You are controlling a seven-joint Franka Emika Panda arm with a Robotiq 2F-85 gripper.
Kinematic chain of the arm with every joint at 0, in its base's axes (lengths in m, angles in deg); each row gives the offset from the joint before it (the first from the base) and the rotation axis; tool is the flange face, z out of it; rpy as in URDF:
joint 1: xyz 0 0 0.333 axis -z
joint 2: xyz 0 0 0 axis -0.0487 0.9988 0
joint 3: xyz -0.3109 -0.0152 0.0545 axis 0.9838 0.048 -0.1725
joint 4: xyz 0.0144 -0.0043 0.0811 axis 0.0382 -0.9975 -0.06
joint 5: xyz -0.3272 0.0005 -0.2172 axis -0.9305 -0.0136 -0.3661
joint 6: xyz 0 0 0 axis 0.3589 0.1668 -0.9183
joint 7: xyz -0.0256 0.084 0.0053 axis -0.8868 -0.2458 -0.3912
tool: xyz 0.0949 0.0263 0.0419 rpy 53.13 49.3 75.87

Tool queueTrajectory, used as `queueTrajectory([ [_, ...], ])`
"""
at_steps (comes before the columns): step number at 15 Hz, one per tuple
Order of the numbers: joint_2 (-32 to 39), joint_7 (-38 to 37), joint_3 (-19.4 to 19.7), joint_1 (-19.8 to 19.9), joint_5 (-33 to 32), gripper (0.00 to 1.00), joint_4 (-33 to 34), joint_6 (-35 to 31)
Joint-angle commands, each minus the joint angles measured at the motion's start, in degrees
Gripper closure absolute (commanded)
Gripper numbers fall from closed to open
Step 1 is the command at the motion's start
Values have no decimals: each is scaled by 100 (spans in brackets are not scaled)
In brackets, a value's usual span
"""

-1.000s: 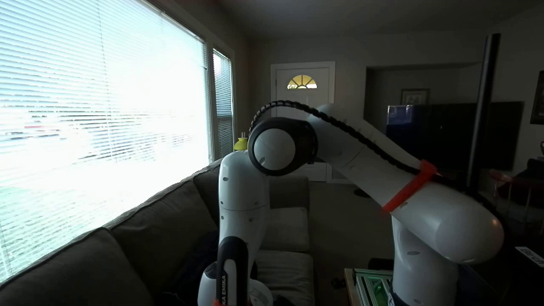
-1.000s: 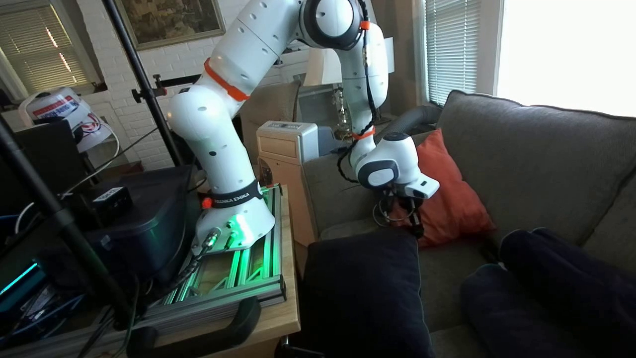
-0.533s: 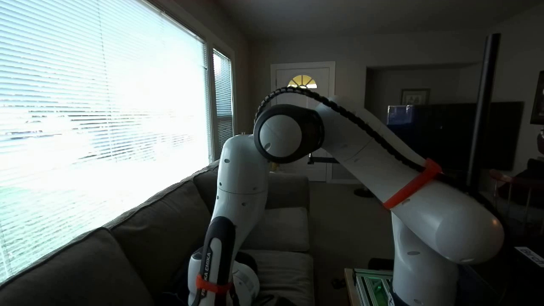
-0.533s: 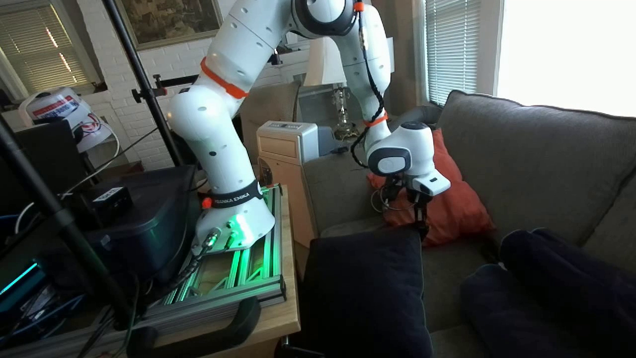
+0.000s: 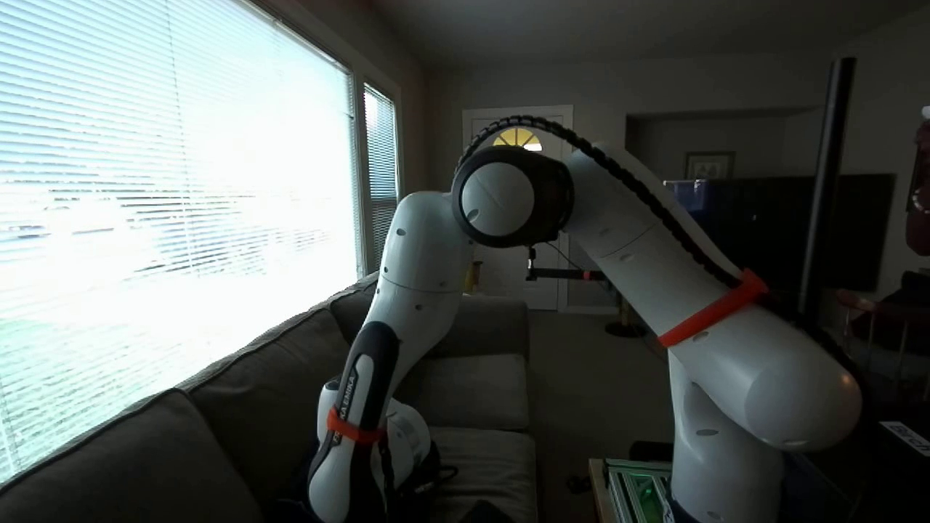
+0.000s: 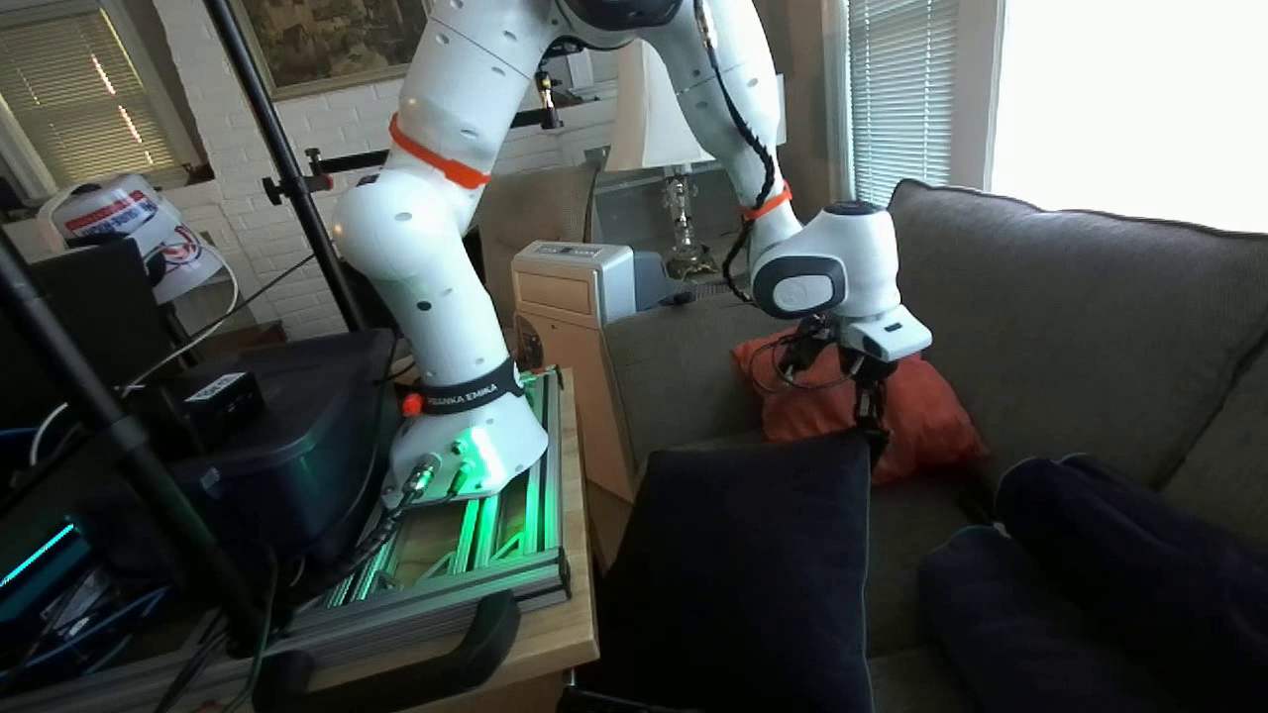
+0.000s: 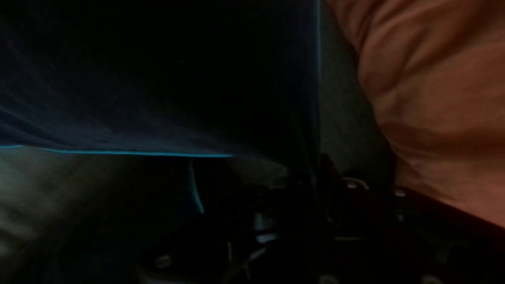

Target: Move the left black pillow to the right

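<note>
The left black pillow (image 6: 743,555) lies dark and roughly square on the sofa seat beside the wooden bench, its far right corner raised. At that corner is my gripper (image 6: 876,443), pointing down and pinching the fabric. Thin blue piping edges the pillow (image 7: 177,79) in the wrist view, where the cloth narrows to a point between the fingertips of the gripper (image 7: 303,179). That view is very dark around the jaws, so the fingers hardly show. In an exterior view the gripper's fingers are out of the frame.
An orange-red pillow (image 6: 921,421) leans on the grey sofa (image 6: 1080,277) just behind my gripper. More dark navy fabric (image 6: 1090,584) lies on the seat to the right. The wooden bench (image 6: 580,634) carrying the arm borders the black pillow's left side.
My gripper has risen and shifted right, toward the sofa back, in an exterior view. The black pillow's held corner has moved up and right with it.
</note>
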Motion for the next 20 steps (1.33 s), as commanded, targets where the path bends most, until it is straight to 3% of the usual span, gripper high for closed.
queueTrajectory([
  [1, -575, -264, 372, -231, 88, 97, 25, 193],
  [6, -1008, -654, 954, -608, -24, 97, 80, 121],
  [15, -1084, -2188, 2984, -2143, -606, 97, 281, 146],
  [20, -1135, -3347, 3404, -2539, -544, 97, 278, -18],
])
